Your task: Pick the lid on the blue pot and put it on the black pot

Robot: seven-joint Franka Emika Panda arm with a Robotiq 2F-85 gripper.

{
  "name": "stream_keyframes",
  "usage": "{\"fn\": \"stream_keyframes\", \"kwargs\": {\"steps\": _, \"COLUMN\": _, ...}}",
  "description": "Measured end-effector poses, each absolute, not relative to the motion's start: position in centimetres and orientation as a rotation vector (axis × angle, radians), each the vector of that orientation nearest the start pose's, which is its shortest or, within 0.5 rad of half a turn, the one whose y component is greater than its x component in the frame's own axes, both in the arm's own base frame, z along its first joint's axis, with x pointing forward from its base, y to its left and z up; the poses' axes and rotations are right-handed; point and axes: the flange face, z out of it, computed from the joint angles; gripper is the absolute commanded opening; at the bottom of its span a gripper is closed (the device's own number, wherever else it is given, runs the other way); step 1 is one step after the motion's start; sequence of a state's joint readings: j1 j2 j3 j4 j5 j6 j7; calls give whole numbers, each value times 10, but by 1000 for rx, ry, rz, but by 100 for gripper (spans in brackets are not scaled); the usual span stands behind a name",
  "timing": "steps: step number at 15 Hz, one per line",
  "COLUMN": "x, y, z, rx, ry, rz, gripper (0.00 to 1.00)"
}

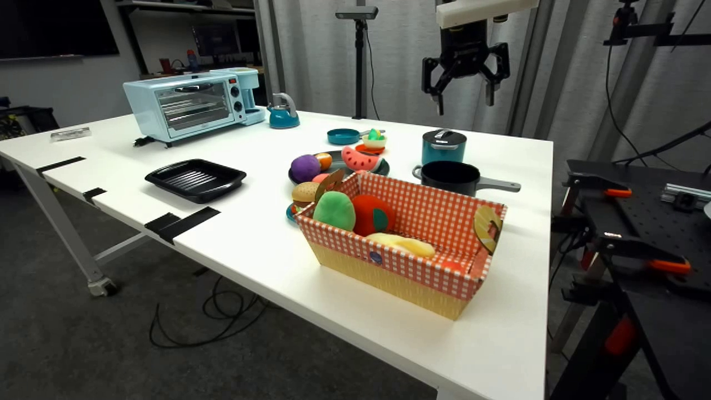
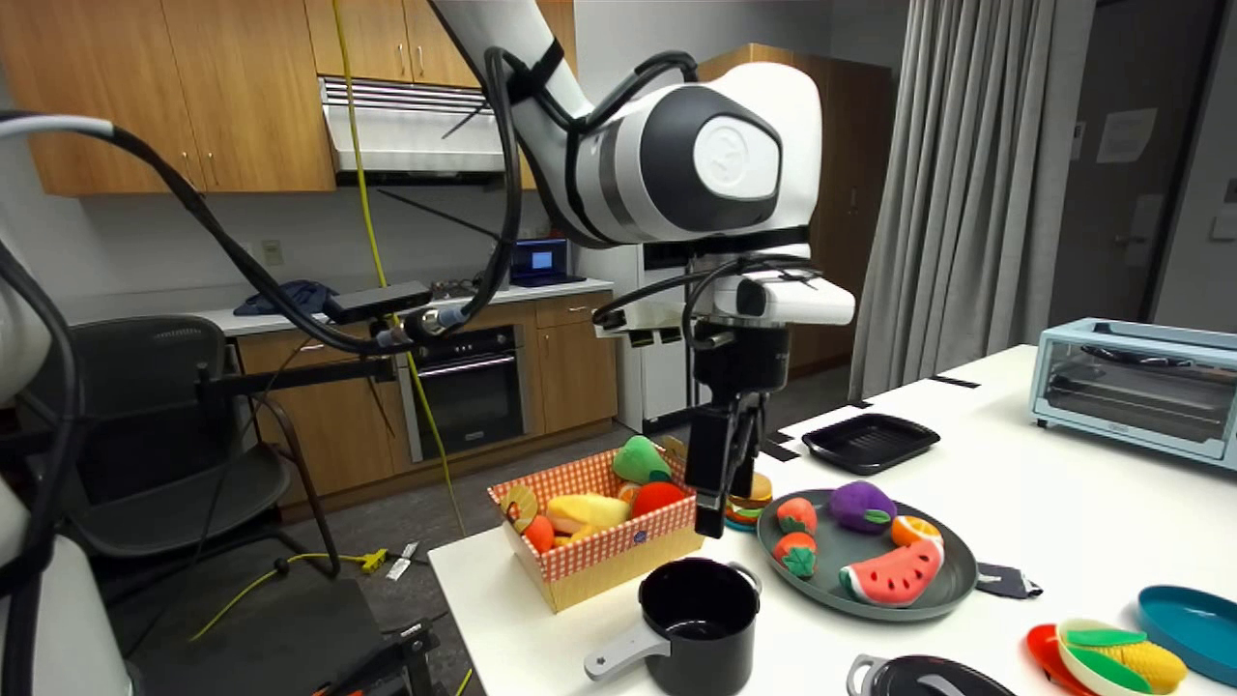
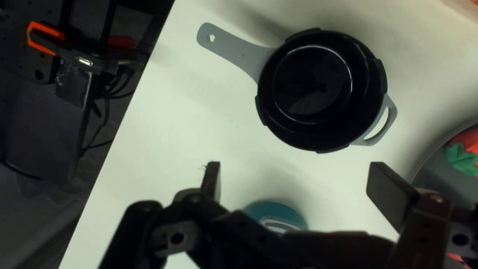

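Observation:
The dark round lid (image 1: 444,137) with a light handle sits on the teal-blue pot (image 1: 442,153). The lid also shows at the bottom edge of an exterior view (image 2: 935,679). In the wrist view, only part of the blue pot (image 3: 276,210) shows; the gripper hides the rest and the lid. The open-topped black pot (image 1: 449,175) with a grey side handle stands beside the blue pot; it also shows in the other views (image 2: 701,628) (image 3: 313,89). My gripper (image 1: 465,101) hangs above the pots, fingers wide apart (image 3: 295,168), with nothing between them.
A red checkered basket (image 1: 383,272) with toy food stands near the black pot. A grey plate (image 2: 870,607) holds several toy foods. A teal pan (image 1: 343,136), small bowl (image 1: 373,143), black tray (image 1: 195,180), kettle (image 1: 284,118) and toaster oven (image 1: 186,108) stand farther along the table.

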State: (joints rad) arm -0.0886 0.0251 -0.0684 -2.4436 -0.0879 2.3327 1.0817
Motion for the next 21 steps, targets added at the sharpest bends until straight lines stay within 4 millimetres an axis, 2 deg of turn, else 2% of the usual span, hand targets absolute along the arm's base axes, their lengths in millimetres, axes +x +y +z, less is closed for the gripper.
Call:
{"fn": "stream_keyframes", "kwargs": {"steps": 10, "x": 493, "y": -124, "z": 250, "rx": -2517, "ry": 2184, "rz": 73, "gripper": 100}}
{"fn": "stream_keyframes", "kwargs": {"steps": 17, "x": 499, "y": -124, "z": 251, "rx": -2502, "ry": 2198, "rz": 57, "gripper": 100}}
{"fn": "stream_keyframes", "kwargs": {"steps": 21, "x": 497, "y": -123, "z": 241, "rx": -2498, "ry": 2212, "rz": 91, "gripper": 100}}
